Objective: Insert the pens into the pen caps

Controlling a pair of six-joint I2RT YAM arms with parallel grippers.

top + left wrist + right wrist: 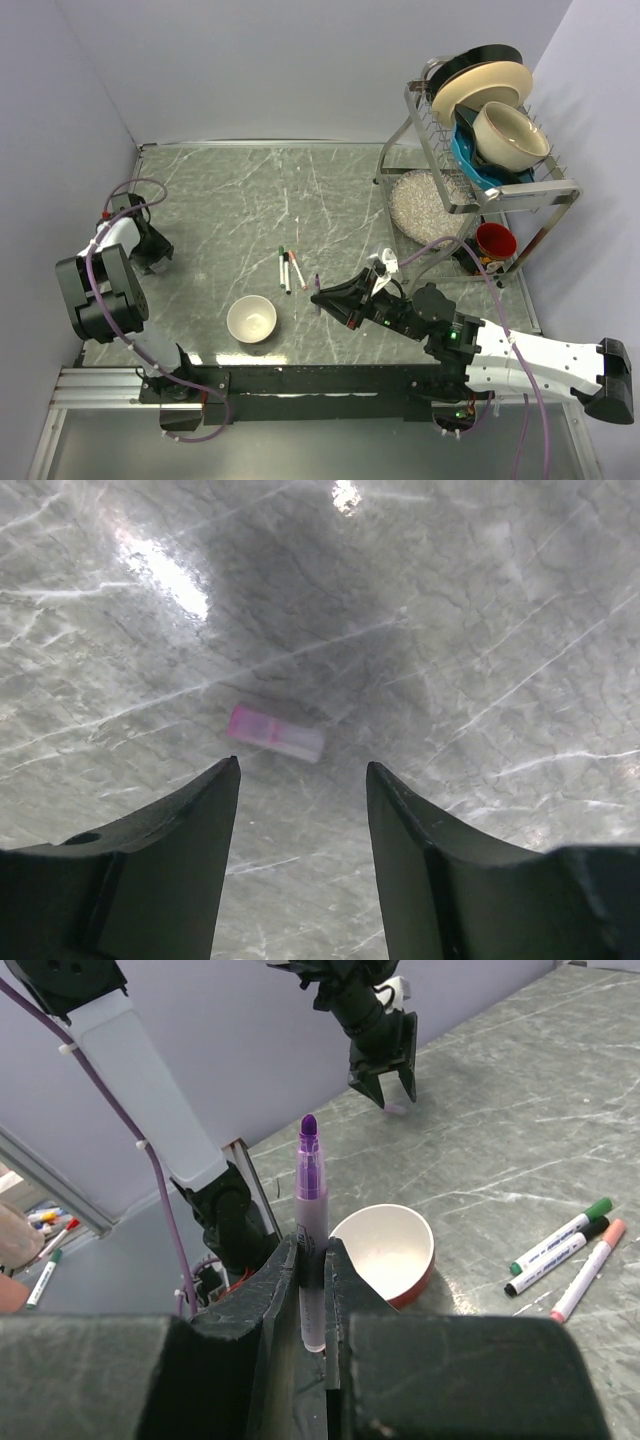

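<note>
My right gripper (312,1252) is shut on a white pen (311,1222) with an uncapped purple tip pointing up; from above the gripper (320,295) sits mid-table. A small pink-purple pen cap (275,733) lies flat on the marble just beyond the tips of my left gripper (303,772). Its jaws stand open with only bare table between them. The right wrist view shows the left gripper (386,1080) pointing down over that cap (397,1108). Three more pens (290,268) lie side by side, ends green (598,1207), black (592,1227) and pink (612,1230).
A white bowl with a red outside (251,320) stands near the front, just left of the right gripper. A wire dish rack (470,190) with plates and bowls fills the back right, a red cup (495,241) under it. Walls close in the left and back.
</note>
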